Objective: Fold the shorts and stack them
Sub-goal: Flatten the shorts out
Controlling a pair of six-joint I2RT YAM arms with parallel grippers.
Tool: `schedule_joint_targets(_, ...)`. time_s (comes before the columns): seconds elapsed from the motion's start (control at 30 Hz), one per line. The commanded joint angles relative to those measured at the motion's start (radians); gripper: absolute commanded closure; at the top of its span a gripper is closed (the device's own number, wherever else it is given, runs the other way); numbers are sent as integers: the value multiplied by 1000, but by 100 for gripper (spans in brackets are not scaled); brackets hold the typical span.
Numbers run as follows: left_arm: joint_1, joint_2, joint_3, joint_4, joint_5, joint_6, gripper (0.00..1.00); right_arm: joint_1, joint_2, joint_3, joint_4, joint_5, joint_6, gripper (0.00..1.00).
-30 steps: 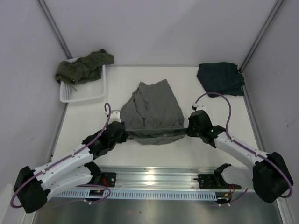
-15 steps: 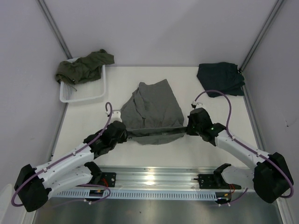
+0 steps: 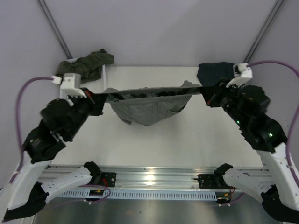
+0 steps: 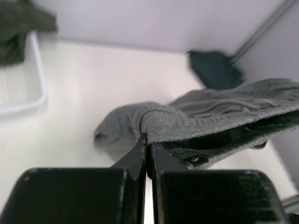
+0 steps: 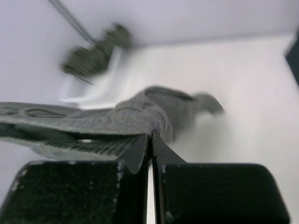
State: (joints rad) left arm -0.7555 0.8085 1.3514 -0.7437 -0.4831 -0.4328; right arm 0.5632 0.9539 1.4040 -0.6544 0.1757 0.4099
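Note:
The light grey shorts [image 3: 149, 106] hang in the air, stretched by the waistband between both grippers above the table's far half. My left gripper [image 3: 95, 96] is shut on the waistband's left end, seen in the left wrist view [image 4: 148, 135] with the grey cloth [image 4: 210, 122] running right. My right gripper [image 3: 206, 93] is shut on the right end, seen in the right wrist view [image 5: 150, 134] with the cloth [image 5: 93, 123] running left. The olive green shorts [image 3: 84, 66] lie over the basket at back left. The dark navy shorts [image 3: 217, 73] lie at back right, partly behind my right arm.
The white mesh basket [image 3: 84, 93] stands at the back left edge of the table [image 3: 154, 144], close to my left gripper. Metal frame posts rise at both back corners. The rail with the arm bases runs along the near edge.
Both arms have risen and moved toward the back, lifting the grey shorts off the table. The waistband is now pulled out wide and taut; the legs hang below it.

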Motion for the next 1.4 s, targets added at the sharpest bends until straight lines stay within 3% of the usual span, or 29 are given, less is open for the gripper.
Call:
schedule_joint_targets(0.0, 12, -69, 182, -78, 40, 134, 100, -9, -89, 133, -90, -17, -54, 100)
schedule_joint_targets(0.03, 12, -72, 268, -101, 73, 144, 100, -9, -118, 173, -87, -51, -63, 100)
schedule_joint_targets(0.23, 12, -20, 390, -163, 46, 200, 100, -9, -136, 306, -154, -3, -63, 100)
schedule_joint_targets(0.43, 34, 193, 394, -94, 26, 246, 100, -11, 54, 389, -205, 114, -102, 100)
schedule_joint_targets(0.53, 133, 340, 483, -108, 188, 243, 100, -16, 189, 450, -224, 27, -121, 100)
schedule_joint_targets(0.67, 134, 344, 490, -85, 239, 264, 100, -2, 255, 382, -203, -136, -114, 79)
schedule_joint_targets(0.73, 134, 318, 477, -79, 229, 267, 100, 6, 163, 163, -41, -234, -92, 68)
schedule_joint_targets(0.87, 134, 307, 488, -89, 219, 259, 100, 46, 10, -159, 258, -453, -74, 57)
schedule_joint_targets(1.07, 134, 311, 528, -98, 273, 241, 100, 200, -1, -344, 441, -486, -233, 29)
schedule_joint_targets(1.2, 134, 310, 548, -98, 290, 244, 100, 282, 23, -381, 539, -469, -328, 1)
schedule_joint_targets(1.37, 134, 323, 594, -114, 305, 250, 100, 348, 91, -341, 549, -481, -431, 1)
